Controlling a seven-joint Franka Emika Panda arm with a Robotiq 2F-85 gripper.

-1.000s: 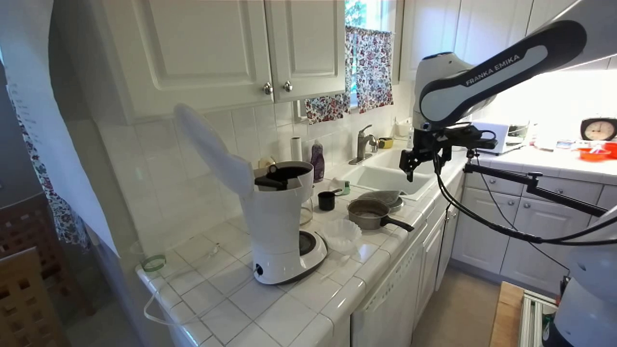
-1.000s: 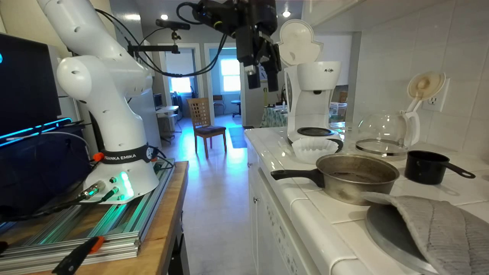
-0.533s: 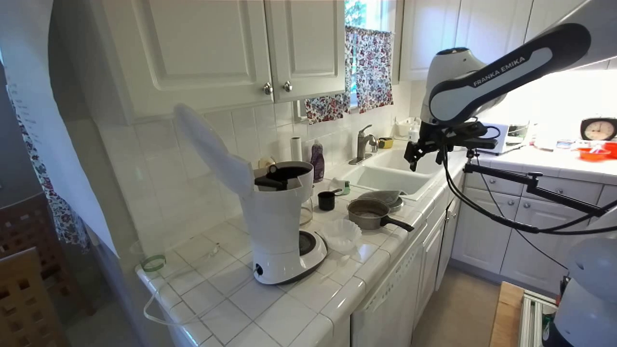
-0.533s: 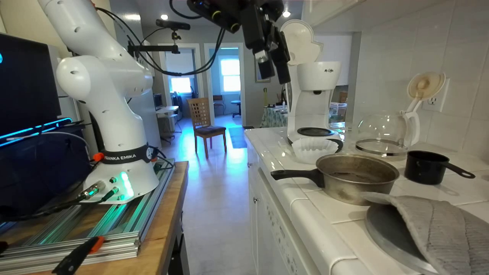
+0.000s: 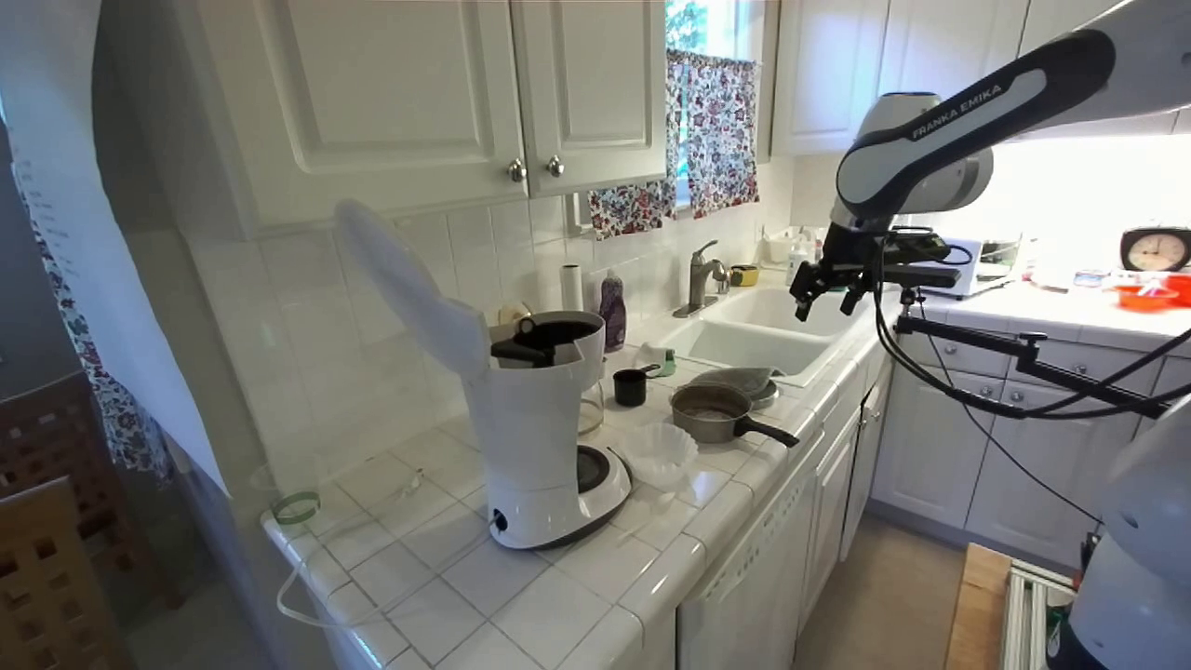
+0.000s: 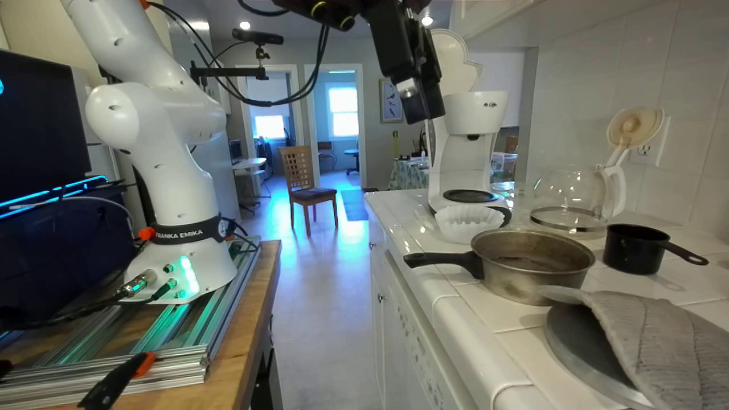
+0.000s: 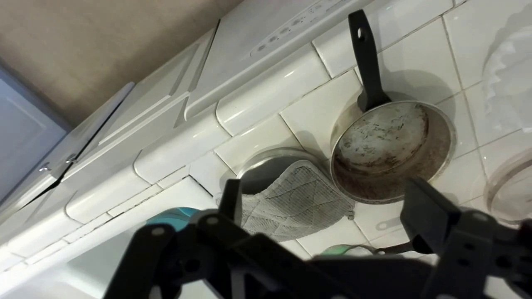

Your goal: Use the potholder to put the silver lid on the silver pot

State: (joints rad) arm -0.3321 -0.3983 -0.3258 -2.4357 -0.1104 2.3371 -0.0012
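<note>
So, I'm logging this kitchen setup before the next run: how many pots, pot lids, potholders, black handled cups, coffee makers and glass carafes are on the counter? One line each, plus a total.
Silver pot: 1
Silver lid: 1, partly covered
Potholder: 1
Black handled cup: 1
Coffee maker: 1
Glass carafe: 1
Total: 6

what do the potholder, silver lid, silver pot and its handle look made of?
Potholder: fabric, matte grey, from the quilted stitch lines.
Silver lid: likely metal, smooth grey, with a bright rim.
Silver pot: metal by its sheen, worn and stained inside; which metal, can't tell.
Handle: black, probably moulded plastic, by its smooth low-gloss surface.
</note>
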